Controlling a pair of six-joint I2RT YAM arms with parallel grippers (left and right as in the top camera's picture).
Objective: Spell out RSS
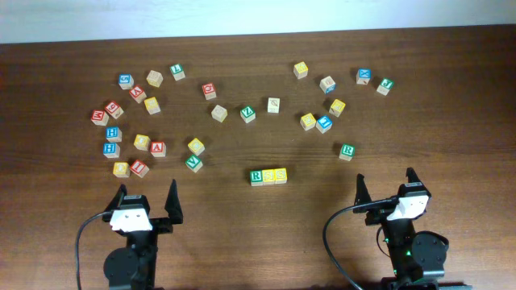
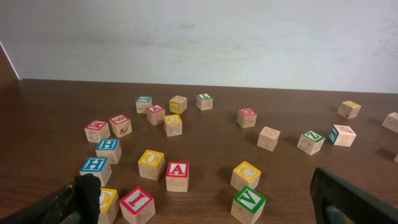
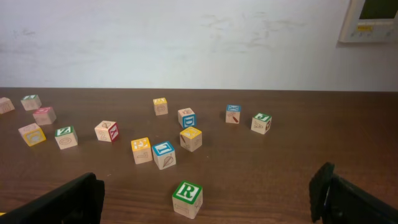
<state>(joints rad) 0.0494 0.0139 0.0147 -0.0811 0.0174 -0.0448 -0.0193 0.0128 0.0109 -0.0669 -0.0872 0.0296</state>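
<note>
Step check - spelling looks done. RSS row (image 1: 268, 176) sits on the table (image 1: 242, 234): green R (image 1: 256, 176) on the left end, then two yellow S cubes (image 1: 274, 175), all three touching side by side in a straight line, faces up and readable from overhead.

Left gripper (image 1: 147, 193) is near the table edge, off to the left of the row and well apart from it, fingers spread, holding nothing. Right gripper (image 1: 385, 179) is to the right of the row, also spread and empty.

A spare green R cube (image 1: 347, 151) lies to the right of the row and slightly beyond it, just ahead of the right gripper. The row doesn't need it. The other loose cubes (image 1: 133, 121) are scattered beyond the row, mostly to its far left and far right, none touching it.

Next move, my read: nothing left to place - at most keep both arms clear so the row isn't bumped. The row is not visible in the left wrist view, and only a sliver of it shows in the right one.

Containers: none in view - no tray or bin, cubes sit straight on the table.
</note>
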